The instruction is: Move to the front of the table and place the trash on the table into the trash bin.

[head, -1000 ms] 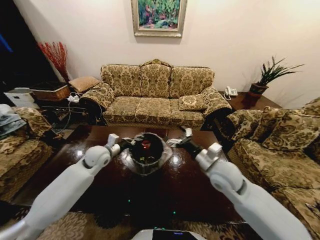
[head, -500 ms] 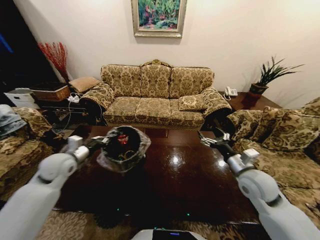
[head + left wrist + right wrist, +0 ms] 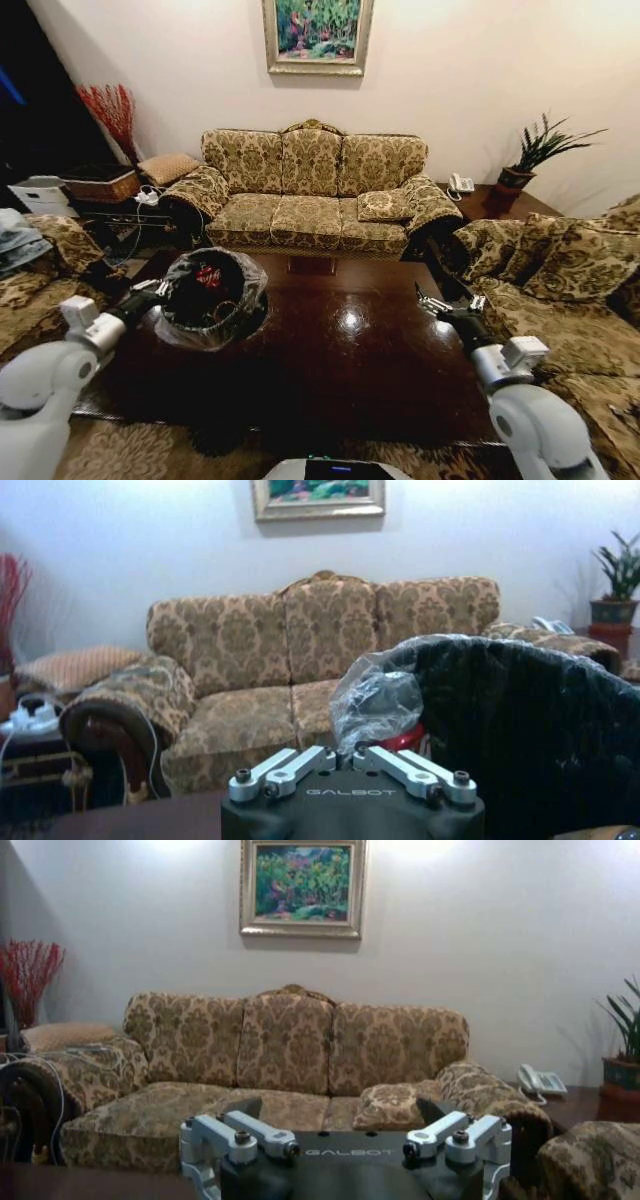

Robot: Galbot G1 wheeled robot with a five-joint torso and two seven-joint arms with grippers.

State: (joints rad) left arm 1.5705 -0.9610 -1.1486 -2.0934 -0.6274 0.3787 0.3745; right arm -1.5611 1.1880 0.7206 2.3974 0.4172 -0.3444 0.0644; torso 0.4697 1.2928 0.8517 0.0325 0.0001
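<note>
L gripper [image 3: 160,290]: I read jaws clamped on the trash bin [image 3: 208,296] rim/liner, bin tilted over the surface [image 3: 340,370] at its L end, red can [image 3: 208,277] inside w/ other trash. R gripper [image 3: 447,304]: jaws apart, nothing held, above surface's R edge near the armchair [image 3: 560,290]

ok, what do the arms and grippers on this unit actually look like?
Both arms are smooth white rounded shells with bulbous joints, narrowing to black wrist sections. The left gripper and right gripper are the same build: a black body with white GALBOT lettering, and silver-grey metal linkage fingers pinned with dark bolts. No loose cables are visible on either arm.
</note>
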